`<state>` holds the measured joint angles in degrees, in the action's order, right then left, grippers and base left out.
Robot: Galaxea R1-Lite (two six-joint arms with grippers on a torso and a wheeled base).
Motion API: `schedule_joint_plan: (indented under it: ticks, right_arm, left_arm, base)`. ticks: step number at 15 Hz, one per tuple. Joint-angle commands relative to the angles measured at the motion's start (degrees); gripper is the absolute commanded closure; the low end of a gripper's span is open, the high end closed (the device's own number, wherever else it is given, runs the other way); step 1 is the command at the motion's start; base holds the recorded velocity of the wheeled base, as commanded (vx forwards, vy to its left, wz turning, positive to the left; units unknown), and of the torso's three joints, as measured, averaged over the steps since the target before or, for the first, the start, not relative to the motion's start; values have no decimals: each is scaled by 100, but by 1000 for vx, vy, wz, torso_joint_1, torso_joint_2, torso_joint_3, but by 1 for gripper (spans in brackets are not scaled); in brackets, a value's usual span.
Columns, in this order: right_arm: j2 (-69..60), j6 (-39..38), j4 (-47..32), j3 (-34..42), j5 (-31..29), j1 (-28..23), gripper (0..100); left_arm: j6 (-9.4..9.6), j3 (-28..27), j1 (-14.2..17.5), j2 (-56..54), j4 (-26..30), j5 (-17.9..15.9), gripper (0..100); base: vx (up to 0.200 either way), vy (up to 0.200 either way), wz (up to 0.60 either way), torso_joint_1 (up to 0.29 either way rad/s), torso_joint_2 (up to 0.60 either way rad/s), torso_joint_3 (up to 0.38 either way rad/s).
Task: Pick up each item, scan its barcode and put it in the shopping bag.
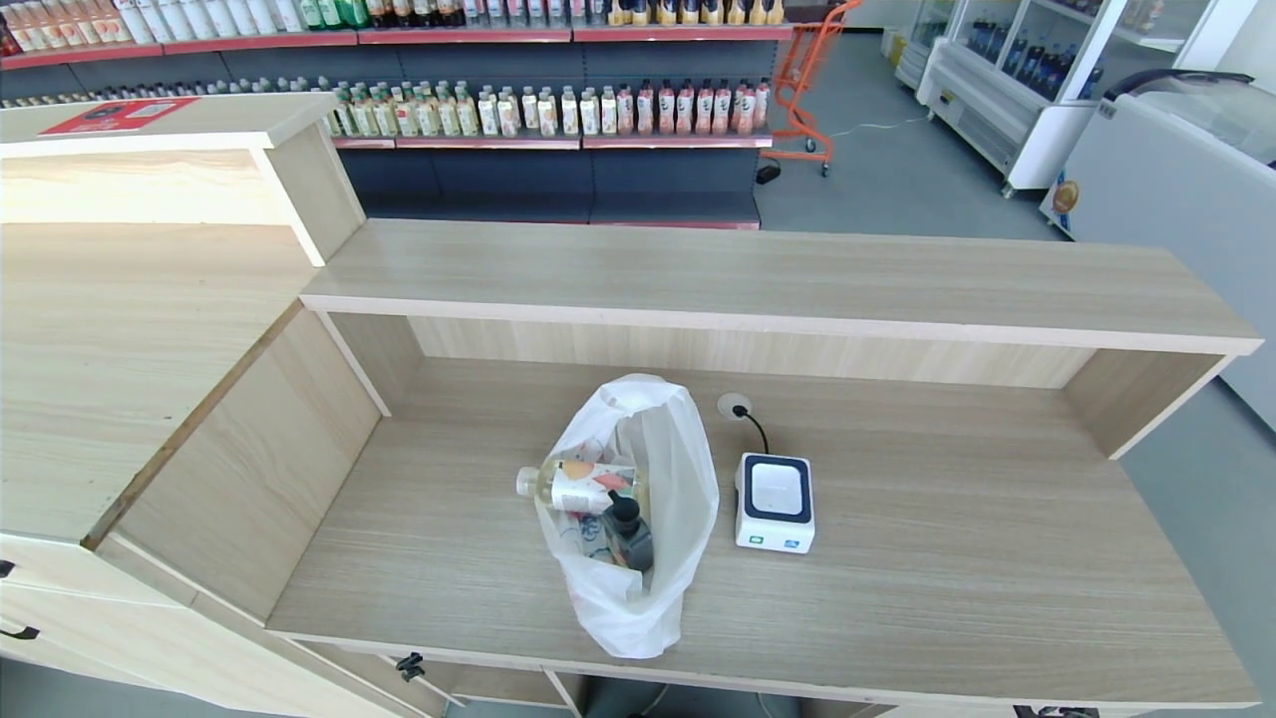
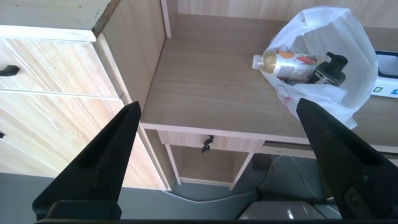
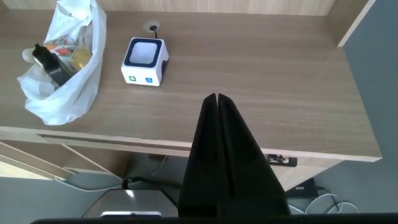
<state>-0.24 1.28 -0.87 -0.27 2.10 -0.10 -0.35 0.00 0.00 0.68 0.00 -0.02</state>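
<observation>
A white plastic shopping bag (image 1: 658,479) lies open on the wooden counter (image 1: 947,558). Inside it are a clear bottle with a white cap (image 1: 578,486) and a dark bottle with a black pump top (image 1: 628,529). The bag (image 2: 348,56) and both bottles also show in the left wrist view. A white barcode scanner (image 1: 775,502) stands just right of the bag; its cable runs to a hole in the counter. My left gripper (image 2: 217,149) hangs open, off the counter's front left corner. My right gripper (image 3: 216,124) is shut, empty, over the counter's front edge, right of the scanner (image 3: 144,60).
A raised shelf (image 1: 778,279) runs along the back of the counter, with side walls left and right. A taller wooden cabinet (image 1: 130,329) stands on the left, drawers (image 2: 43,81) below it. Store shelves with bottles (image 1: 558,110) and freezers (image 1: 1146,110) lie beyond.
</observation>
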Motion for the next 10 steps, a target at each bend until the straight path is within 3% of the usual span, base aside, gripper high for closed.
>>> schedule_joint_plan:
  ticks: [1, 9, 10]
  right_arm:
    - [24, 4, -1, 0, 1, 1, 100]
    - [24, 4, -1, 0, 1, 1, 100]
    - [24, 4, -1, 0, 1, 1, 100]
  left_arm:
    - [53, 0, -9, -7, 0, -6, 0]
    - [106, 0, 0, -59, 0, 2, 0]
    - [62, 0, 0, -59, 0, 2, 0]
  base:
    - [0, -200, 0, -2, 12, 2]
    - [0, -200, 0, 5, 1, 1]
    - [0, 0, 0, 0, 0, 0]
